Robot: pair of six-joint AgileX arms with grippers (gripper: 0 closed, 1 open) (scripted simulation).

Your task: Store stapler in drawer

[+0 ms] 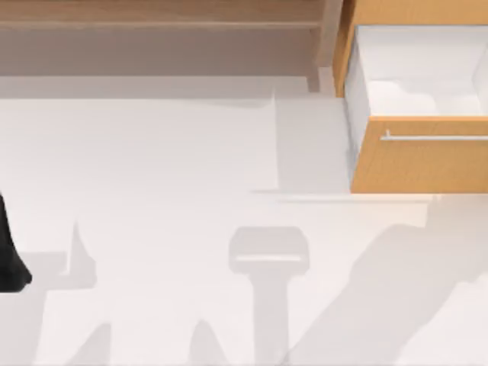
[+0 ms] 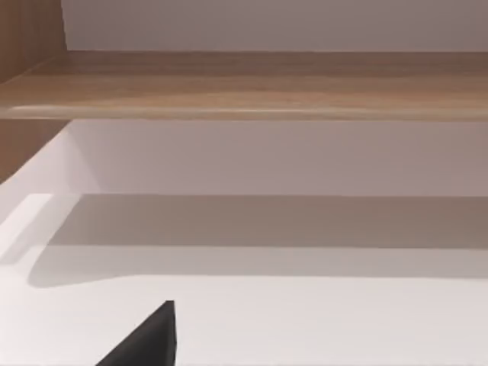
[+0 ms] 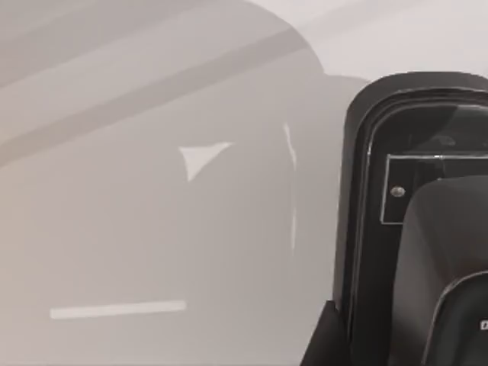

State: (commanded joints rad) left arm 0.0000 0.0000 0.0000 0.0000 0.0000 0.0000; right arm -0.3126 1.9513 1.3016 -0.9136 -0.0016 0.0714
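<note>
Eyes on the drawer (image 1: pixel 421 164), in the upper right corner of the top view. It stands open, and its long axis runs left to right across the frame. The light orange-tan wooden front faces the bottom edge of the picture. The thin silver bar handle (image 1: pixel 436 138) lies level along that front, parallel to the long axis and running off the right edge. Behind the front, the white inside (image 1: pixel 412 70) opens upward toward the camera, with soft shadow along its near wall. The box runs out of frame on the right, so I can't see its far end.

Across the upper left of the top view sits the brown wooden shelf (image 1: pixel 152 17), just beside the drawer's left wall. The white table (image 1: pixel 152 168) spreads below both, crossed by grey shadows.

My left arm (image 1: pixel 9 255) is a black shape at the far left edge of the top view, about two thirds of the way down, well apart from the drawer. In the left wrist view a black wedge of my left gripper (image 2: pixel 149 341) pokes in at the lower edge, over the white table and facing the shelf. How far that pincer is open, or whether it has anything, I cannot tell.

The right wrist view has a glossy black arm housing (image 3: pixel 381 229) over the shadowed table. A scrap of white lettering sits at its lower right, too cut off to read.
</note>
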